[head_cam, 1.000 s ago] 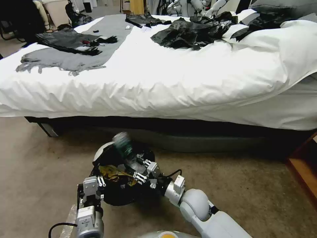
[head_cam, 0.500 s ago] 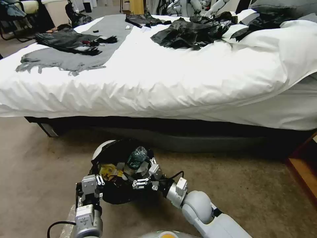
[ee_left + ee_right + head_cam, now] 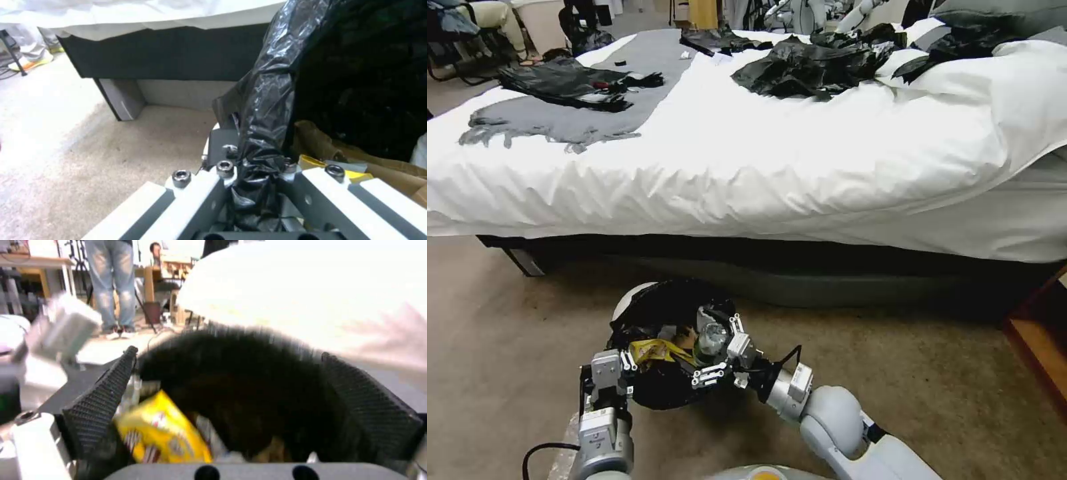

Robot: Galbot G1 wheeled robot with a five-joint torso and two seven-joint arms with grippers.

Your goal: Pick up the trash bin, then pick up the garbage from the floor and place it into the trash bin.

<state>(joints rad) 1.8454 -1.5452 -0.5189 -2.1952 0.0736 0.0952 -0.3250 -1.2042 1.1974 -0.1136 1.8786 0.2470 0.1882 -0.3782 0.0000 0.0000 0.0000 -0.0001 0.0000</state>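
Observation:
The trash bin (image 3: 627, 303) is white with a black liner and hangs tilted just above the carpet in front of the bed. My left gripper (image 3: 614, 365) is shut on its near rim, with the black liner (image 3: 267, 100) pinched between the fingers (image 3: 222, 170). Inside the bin lie garbage pieces: a yellow wrapper (image 3: 654, 348) (image 3: 160, 433), a brown cardboard scrap (image 3: 338, 150) and a clear bottle (image 3: 710, 339). My right gripper (image 3: 718, 353) (image 3: 229, 356) hangs over the bin's mouth, open, with nothing between its pads (image 3: 102, 396).
The bed (image 3: 800, 167) with its white sheet stands close behind the bin, with a dark gap (image 3: 827, 260) under it. Black bags (image 3: 807, 67) and grey cloth (image 3: 580, 113) lie on top. A wooden furniture corner (image 3: 1044, 347) is at the right. Bare carpet (image 3: 507, 333) spreads around.
The bottle, held above the bin a second ago, has dropped into it. My right gripper has let go and drawn back slightly. The left gripper still holds the bin.

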